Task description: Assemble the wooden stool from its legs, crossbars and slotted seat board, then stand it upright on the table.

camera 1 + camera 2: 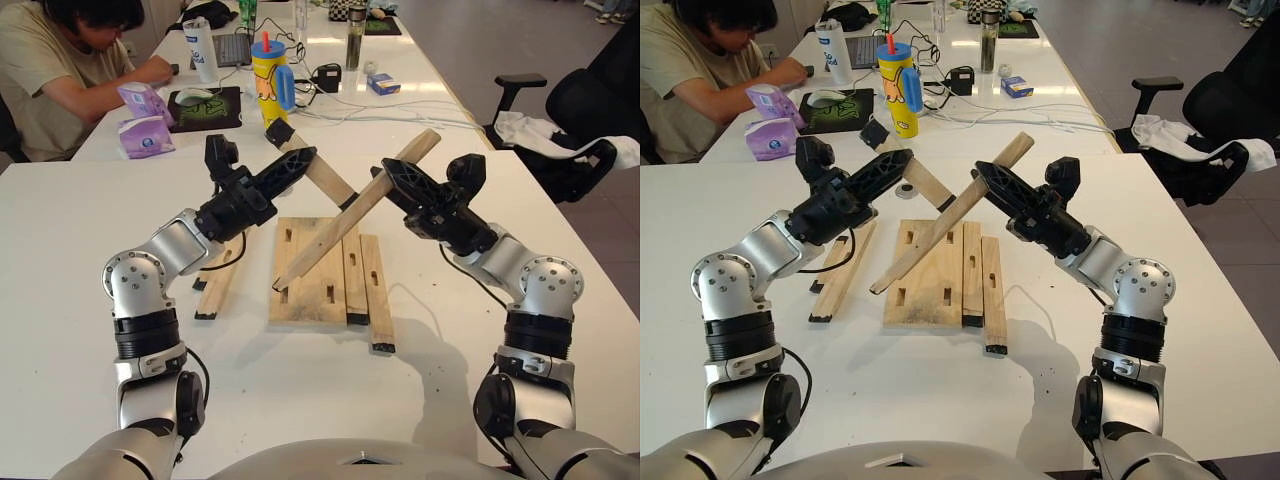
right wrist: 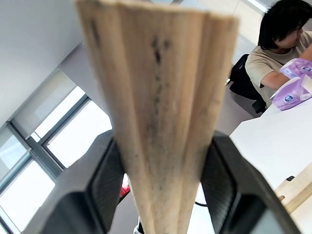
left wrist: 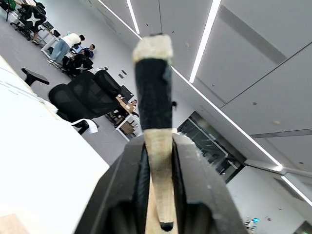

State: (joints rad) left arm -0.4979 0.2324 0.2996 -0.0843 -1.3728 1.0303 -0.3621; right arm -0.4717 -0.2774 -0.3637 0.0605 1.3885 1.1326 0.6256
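We are squeezing a black-tipped stick (image 1: 328, 180) in our left gripper (image 1: 300, 165) and a long stick (image 1: 335, 235) in our right gripper (image 1: 392, 180), its low end in the air above the board (image 1: 330, 295).

Seemingly unvarnished wooden leg (image 1: 340, 232), seat board (image 1: 305, 300)

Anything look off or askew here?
Nothing spilled or broken. The oddity: the two held sticks meet in a T over the seat board. The long leg in the right gripper slants, low end in the air, not upright in a slot; the black-tipped crossbar in the left gripper meets it end-on.
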